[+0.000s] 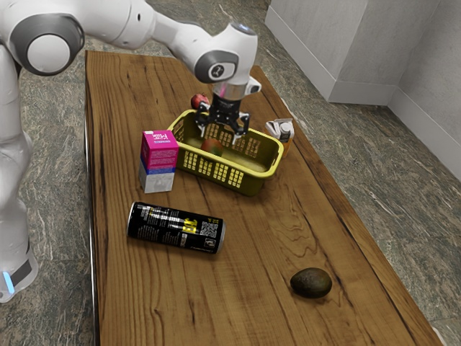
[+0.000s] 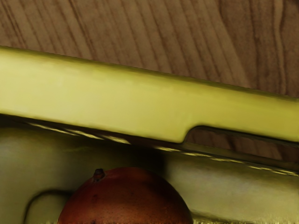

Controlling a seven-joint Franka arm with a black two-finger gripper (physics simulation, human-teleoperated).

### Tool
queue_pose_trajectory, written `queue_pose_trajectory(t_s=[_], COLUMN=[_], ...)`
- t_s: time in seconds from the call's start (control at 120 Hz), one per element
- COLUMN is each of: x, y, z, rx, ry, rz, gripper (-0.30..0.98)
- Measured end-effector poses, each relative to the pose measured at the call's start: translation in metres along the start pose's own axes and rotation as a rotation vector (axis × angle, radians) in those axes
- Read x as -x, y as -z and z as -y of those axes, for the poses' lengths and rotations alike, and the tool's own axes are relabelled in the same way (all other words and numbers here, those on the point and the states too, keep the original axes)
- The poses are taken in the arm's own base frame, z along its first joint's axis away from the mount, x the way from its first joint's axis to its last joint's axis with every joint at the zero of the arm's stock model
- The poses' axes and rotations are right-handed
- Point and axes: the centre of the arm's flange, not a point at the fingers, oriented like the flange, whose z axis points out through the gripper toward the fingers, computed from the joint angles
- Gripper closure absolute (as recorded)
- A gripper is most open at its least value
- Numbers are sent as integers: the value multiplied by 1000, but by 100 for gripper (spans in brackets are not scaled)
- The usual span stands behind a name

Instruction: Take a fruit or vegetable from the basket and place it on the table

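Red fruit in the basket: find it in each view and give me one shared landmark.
Exterior view: the red fruit is inside the yellow basket, a little above and left of the picture's middle.
Wrist view: at the lower edge, left of centre, partly cut off, its stem showing.
Shared landmark: the basket's yellow rim.

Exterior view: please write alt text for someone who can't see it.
An open robot claw hangs over a yellow basket holding a reddish fruit, on a wooden table. Nearby are a pink milk carton, a black can on its side and a dark avocado.
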Motion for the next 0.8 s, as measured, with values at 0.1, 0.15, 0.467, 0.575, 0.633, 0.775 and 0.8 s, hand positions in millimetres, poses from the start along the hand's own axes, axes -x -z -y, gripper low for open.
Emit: queue_pose_trajectory(t_s=[0.1,0.15,0.467,0.575,0.633,0.775,0.8], x=[5,7,4,-1,-3,-2,-2], y=[-5,-6,-11,-16,-19,-24,-25], z=[-3,-4,0,4,6,6,5], rx=[-4,-5,-8,-15,-18,-21,-22], ry=[-15,-22,-26,-16,-13,-16,-18], rz=[1,0,-1,3,6,8,8], gripper=[0,0,0,0,0,0,0])
